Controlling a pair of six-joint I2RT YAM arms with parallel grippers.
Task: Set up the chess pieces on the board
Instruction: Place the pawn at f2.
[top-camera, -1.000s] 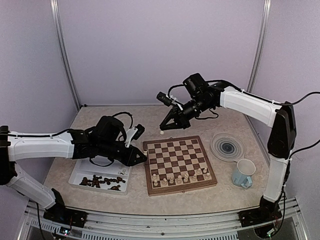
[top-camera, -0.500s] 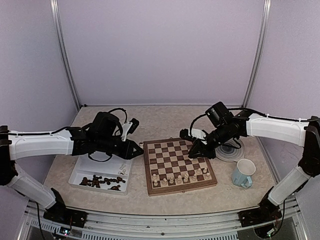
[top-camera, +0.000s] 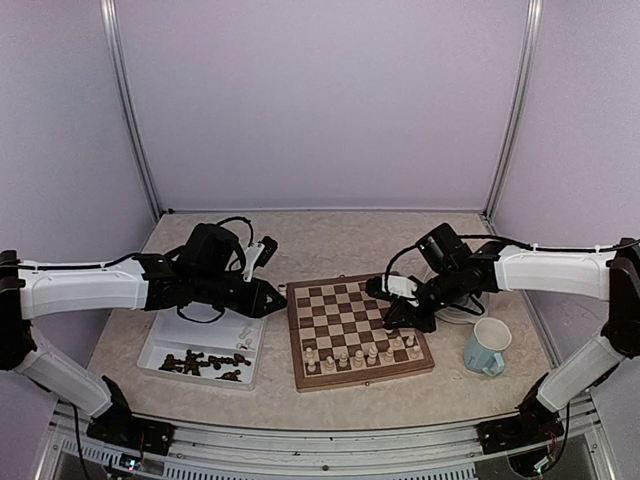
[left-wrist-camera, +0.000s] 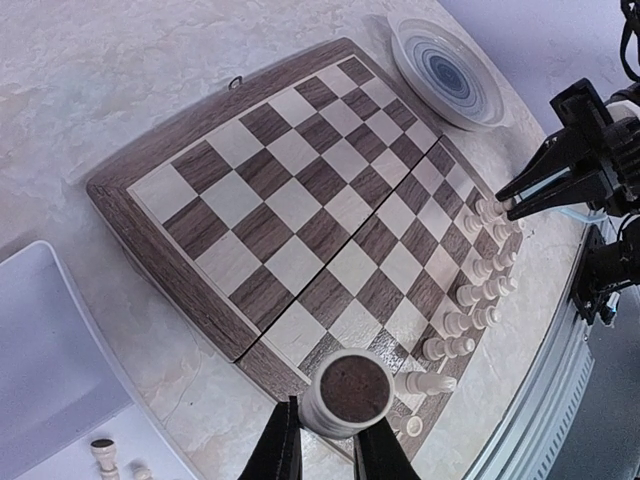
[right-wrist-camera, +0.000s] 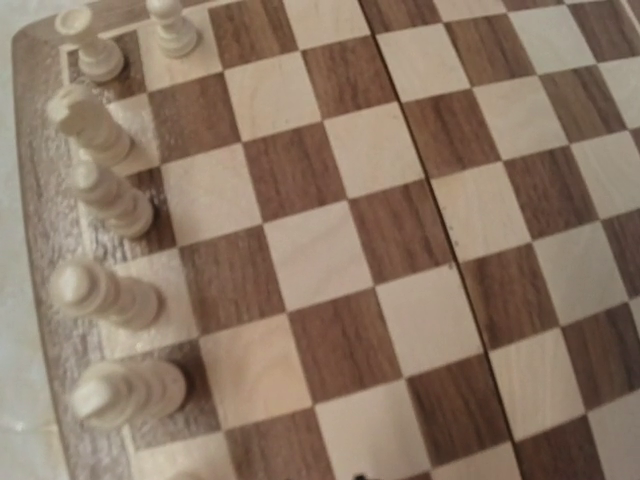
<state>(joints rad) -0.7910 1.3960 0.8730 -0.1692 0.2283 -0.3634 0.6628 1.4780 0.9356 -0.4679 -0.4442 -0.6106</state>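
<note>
From above, the board (top-camera: 340, 305) is seen on the worktop (top-camera: 330, 240) between the arms, cream pieces (top-camera: 360, 355) ranked along its near edge. The left claw (top-camera: 276, 298) is held at its left border, the right claw (top-camera: 390, 320) low over its right side. At the left wrist, a cream piece (left-wrist-camera: 346, 392) is seen pinched, base to camera; the right claw appears pressed together. At the right wrist, squares and cream pieces are shown.
</note>
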